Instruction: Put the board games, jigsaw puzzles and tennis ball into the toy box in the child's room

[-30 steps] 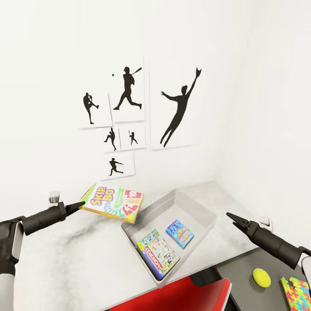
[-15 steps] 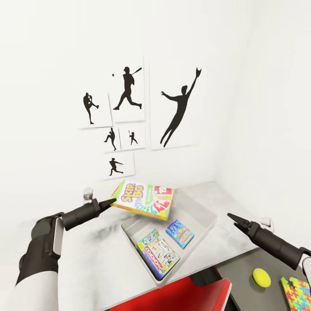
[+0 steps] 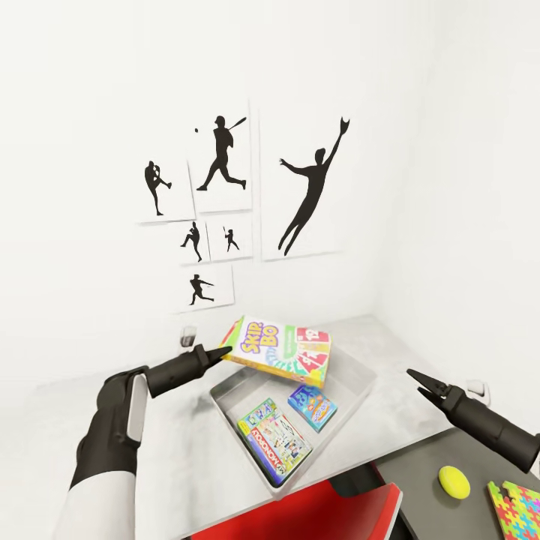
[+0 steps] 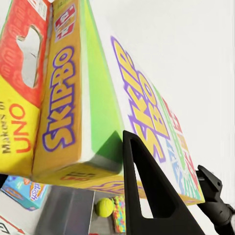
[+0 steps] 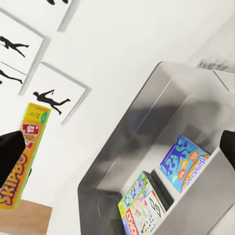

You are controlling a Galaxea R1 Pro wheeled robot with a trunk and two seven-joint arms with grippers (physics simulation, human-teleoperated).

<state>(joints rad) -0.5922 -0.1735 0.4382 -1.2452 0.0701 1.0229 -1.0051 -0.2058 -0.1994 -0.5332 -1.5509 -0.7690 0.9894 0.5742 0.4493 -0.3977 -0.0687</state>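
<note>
Holding Skip-Bo game (image 3: 279,350) over toy box (image 3: 352,375), left claw (image 3: 222,352) seemingly clamped.

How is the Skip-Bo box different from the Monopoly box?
The Skip-Bo box is up in the air, pinched by the left gripper above the toy box; the Monopoly box lies inside it. The Skip-Bo box is mostly yellow, green and red; the Monopoly box has a blue edge and a pale busy cover. The Skip-Bo box looks bigger. Both are flat printed game boxes.
</note>
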